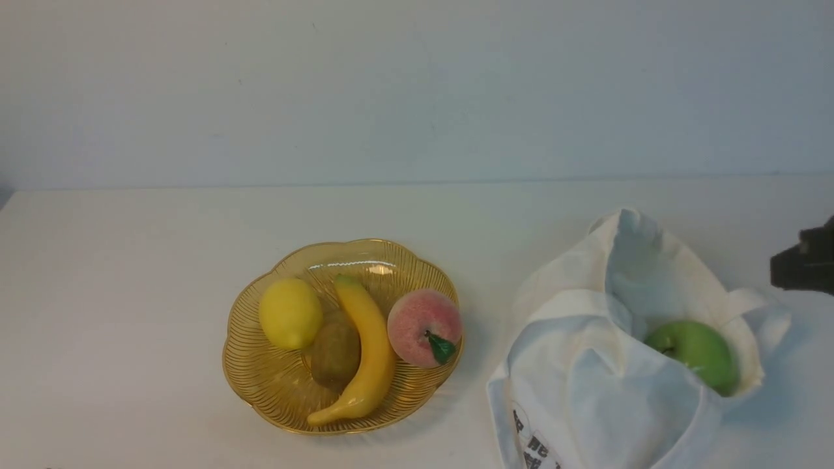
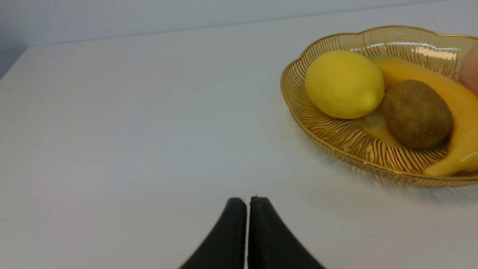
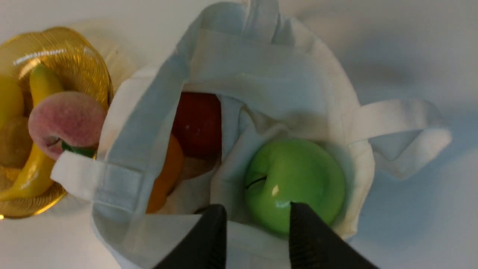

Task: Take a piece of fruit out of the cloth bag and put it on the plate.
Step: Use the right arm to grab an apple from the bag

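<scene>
Front view shows lots of bare white bench [image 1: 130, 293] on the left and behind everything, right up to the pale wall. The see-through golden plate with a wavy rim [image 1: 365, 246] sits near the middle. A strip of bare bench lies between it and the soft white cloth bag [image 1: 586, 365] on the right. The bag runs off the bottom edge of the picture. A yellow lemon [image 1: 290, 312], a brown kiwi [image 1: 334, 352], a long yellow banana [image 1: 368, 352] and a pink peach with a green leaf [image 1: 423, 326] lie in the plate, with some room at its back.

The shiny round green apple [image 1: 697, 355] lies in the bag's open mouth, on its right side, by a strap. The right tool [image 3: 257, 213] hangs above the bag with its two black fingers apart and nothing held. In the right wrist view one finger shows in front of the apple's edge. A round red thing [image 3: 198, 123] and an orange thing [image 3: 168, 175] lie deeper in the bag.

The left tool [image 2: 247, 201] is pressed shut, holding nothing, over bare bench near the plate.

Dark letters [image 1: 531, 446] are printed on the bag's near corner, but they are cut off and I cannot read them.
</scene>
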Tool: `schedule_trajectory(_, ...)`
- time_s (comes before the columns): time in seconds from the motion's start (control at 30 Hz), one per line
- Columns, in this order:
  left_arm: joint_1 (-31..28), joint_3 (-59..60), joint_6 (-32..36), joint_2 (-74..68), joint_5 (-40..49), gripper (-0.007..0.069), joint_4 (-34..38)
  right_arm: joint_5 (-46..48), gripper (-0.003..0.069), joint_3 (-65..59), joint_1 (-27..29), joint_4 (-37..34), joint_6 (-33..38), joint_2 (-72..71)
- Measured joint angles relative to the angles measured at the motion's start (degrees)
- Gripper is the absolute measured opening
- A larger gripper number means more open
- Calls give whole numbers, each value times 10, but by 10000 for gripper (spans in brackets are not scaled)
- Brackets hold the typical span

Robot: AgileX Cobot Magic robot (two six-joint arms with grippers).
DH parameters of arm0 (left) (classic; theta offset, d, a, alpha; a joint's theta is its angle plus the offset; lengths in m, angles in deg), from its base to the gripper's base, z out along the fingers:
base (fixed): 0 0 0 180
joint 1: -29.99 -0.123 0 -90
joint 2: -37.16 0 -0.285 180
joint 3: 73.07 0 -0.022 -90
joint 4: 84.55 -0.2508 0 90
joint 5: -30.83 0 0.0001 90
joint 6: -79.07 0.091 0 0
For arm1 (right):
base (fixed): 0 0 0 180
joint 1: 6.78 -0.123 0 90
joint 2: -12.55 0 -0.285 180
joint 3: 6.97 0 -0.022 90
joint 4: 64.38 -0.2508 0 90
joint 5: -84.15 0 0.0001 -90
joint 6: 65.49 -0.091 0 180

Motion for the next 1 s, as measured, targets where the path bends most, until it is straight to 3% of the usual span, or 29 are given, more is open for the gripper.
schedule_trajectory(0.23,0,0,0,0,0,-8,0,-18,624,3,-75,20,22,113)
schedule_trajectory(0.33,0,0,0,0,0,-8,0,-40,673,6,-91,42,12,152)
schedule_trajectory(0.6,0,0,0,0,0,-8,0,-66,691,71,-97,135,-64,250)
schedule_trajectory(1.0,0,0,0,0,0,-8,0,-34,692,99,-97,135,-103,362)
